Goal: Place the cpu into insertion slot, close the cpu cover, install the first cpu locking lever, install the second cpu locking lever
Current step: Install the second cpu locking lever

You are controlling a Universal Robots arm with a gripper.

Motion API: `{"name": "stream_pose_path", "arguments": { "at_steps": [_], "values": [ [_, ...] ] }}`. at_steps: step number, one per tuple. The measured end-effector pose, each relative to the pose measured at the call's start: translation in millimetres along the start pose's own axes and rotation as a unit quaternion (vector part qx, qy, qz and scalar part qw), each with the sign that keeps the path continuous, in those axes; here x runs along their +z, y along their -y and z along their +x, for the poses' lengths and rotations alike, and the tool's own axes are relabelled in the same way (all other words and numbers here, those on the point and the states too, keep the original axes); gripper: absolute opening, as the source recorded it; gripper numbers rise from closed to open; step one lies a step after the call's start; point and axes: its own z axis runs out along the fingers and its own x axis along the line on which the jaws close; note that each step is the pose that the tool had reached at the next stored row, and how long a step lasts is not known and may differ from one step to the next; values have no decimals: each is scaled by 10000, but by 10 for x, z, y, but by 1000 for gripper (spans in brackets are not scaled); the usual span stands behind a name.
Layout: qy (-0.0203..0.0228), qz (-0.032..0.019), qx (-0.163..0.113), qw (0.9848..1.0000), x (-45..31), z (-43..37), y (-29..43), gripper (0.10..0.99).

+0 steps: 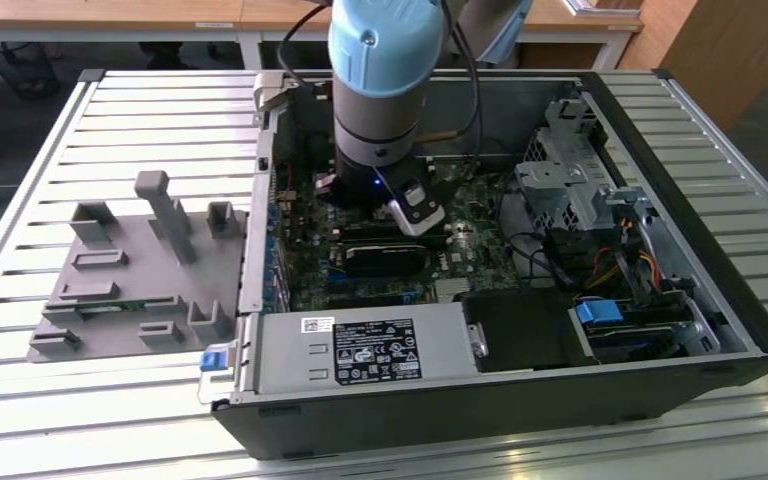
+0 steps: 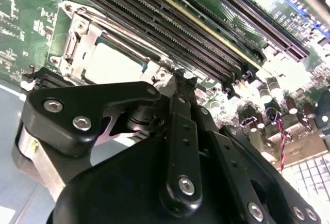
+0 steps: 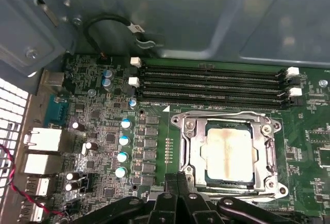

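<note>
Inside the open computer case, the cpu (image 3: 229,154) is seen seated in the insertion slot (image 3: 192,146), with the cpu cover (image 3: 268,152) lowered around it. The end effector (image 3: 178,182) is held just beside the socket's edge, fingers pressed together, empty.

Exterior view: arm (image 1: 377,100) blocks the insertion slot and cpu, and the arm's top is cut by the frame. First wrist view: gripper (image 3: 177,182) cut by the edge, linkage covers the near rim of the cpu cover (image 3: 227,152). Second wrist view: cpu (image 2: 114,64) half-hidden behind the linkage. Lever positions unreadable.
</note>
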Motion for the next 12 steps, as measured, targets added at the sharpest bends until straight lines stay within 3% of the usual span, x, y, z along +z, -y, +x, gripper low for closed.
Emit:
{"name": "stream_pose_path", "arguments": {
  "at_steps": [12],
  "values": [
    [0, 0, 0, 10000, -149, -2, -46, 106]
  ]
}}
